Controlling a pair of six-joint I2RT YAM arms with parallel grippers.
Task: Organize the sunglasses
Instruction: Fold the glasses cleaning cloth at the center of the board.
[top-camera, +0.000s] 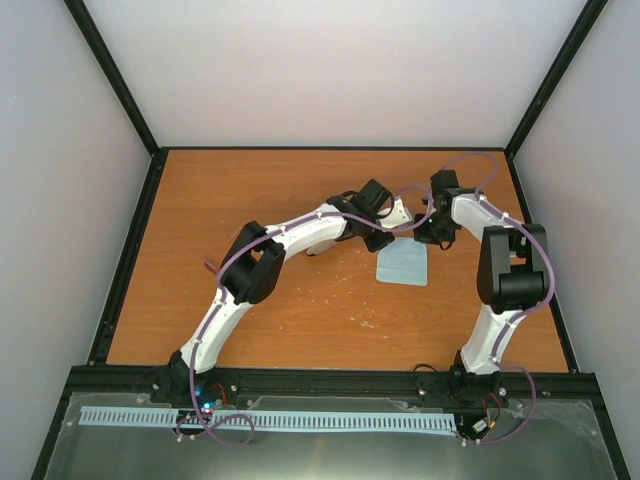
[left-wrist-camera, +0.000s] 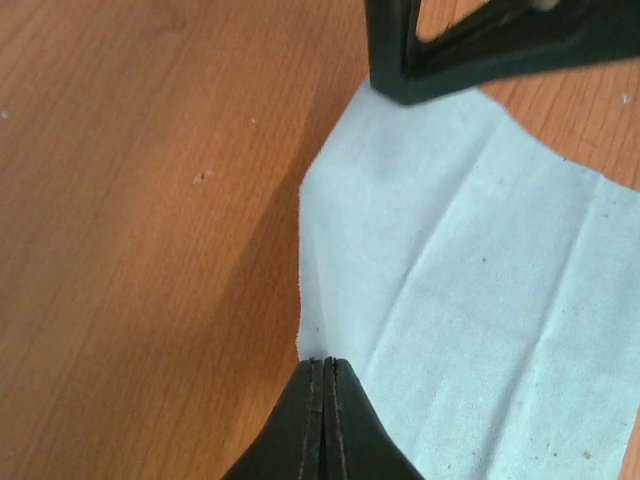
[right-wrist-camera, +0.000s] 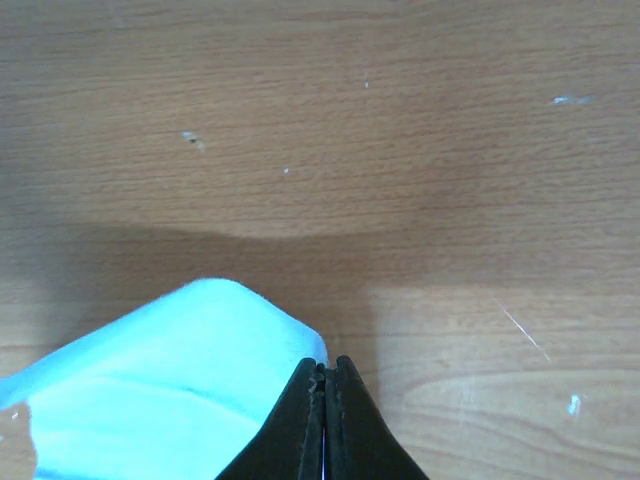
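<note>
Pinching the pale blue cloth (left-wrist-camera: 480, 300) at two spots along one edge: L pincer (left-wrist-camera: 323, 375) & R pincer (right-wrist-camera: 322, 372), both w/ fingers pressed together on it, that edge raised off the wooden counter (left-wrist-camera: 130, 250). Sunglasses: can't tell where, no view shows them clearly.

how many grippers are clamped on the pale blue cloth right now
2. The left gripper is shut on the far left corner of the pale blue rectangular cloth. The right gripper is shut on its far right corner. No other gripper is in view.
</note>
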